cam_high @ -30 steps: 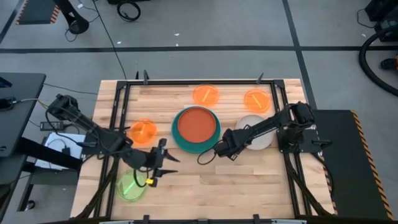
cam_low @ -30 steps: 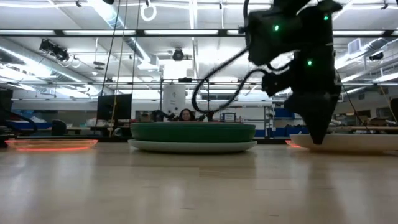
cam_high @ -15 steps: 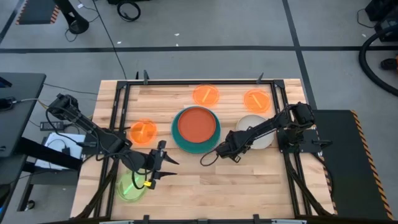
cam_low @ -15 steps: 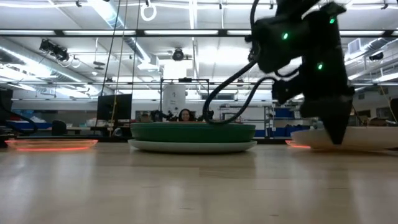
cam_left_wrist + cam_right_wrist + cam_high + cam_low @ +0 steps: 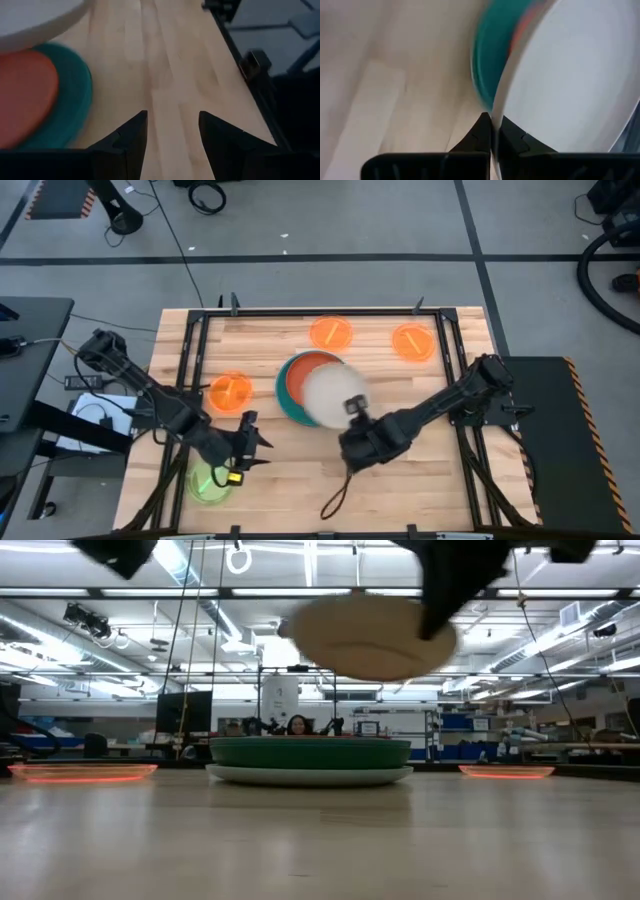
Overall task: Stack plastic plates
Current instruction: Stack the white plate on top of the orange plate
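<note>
Nearest, the left gripper (image 5: 247,452) hangs with fingers apart by the small lime green disc (image 5: 209,482); the right gripper (image 5: 352,409) pinches the rim of the medium beige round plastic plate (image 5: 328,393), airborne over the rust-red plate (image 5: 303,370) on the teal stack (image 5: 285,392); three translucent orange discs (image 5: 331,332) beyond

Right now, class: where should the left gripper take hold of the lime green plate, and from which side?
The rim nearest the open left gripper, from above. The lime green plate lies flat, too wide to span, so only its edge fits.
</note>
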`<action>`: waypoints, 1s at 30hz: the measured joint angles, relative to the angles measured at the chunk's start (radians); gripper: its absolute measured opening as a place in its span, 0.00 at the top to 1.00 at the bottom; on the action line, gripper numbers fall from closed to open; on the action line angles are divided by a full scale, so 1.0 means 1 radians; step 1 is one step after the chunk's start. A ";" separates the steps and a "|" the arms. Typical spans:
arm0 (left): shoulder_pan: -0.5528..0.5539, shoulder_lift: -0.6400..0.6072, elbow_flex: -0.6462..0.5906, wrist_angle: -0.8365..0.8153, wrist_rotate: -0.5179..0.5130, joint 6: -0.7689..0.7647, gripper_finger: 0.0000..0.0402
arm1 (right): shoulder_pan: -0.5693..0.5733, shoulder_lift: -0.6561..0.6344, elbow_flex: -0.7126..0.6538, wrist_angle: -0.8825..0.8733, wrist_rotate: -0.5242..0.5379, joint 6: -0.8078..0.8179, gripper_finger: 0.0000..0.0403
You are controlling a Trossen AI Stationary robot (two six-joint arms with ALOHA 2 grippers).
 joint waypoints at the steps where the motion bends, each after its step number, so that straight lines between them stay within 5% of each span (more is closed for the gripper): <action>1: -0.014 -0.004 0.000 -0.031 0.000 -0.038 0.54 | -0.013 0.005 0.000 0.067 -0.008 -0.087 0.97; 5: -0.075 -0.035 0.000 -0.160 -0.001 -0.212 0.54 | -0.094 0.043 0.000 0.213 -0.009 -0.231 0.97; 16: -0.121 -0.083 0.000 -0.639 -0.037 -0.669 0.54 | -0.277 0.182 -0.001 0.230 -0.068 -0.280 0.97; 25: 0.004 -0.082 0.000 -0.716 0.007 -0.707 0.54 | -0.311 0.212 0.000 0.270 -0.156 -0.323 0.90; 30: -0.002 -0.082 0.000 -0.697 0.059 -0.686 0.54 | -0.310 0.219 -0.001 0.265 -0.088 -0.322 0.84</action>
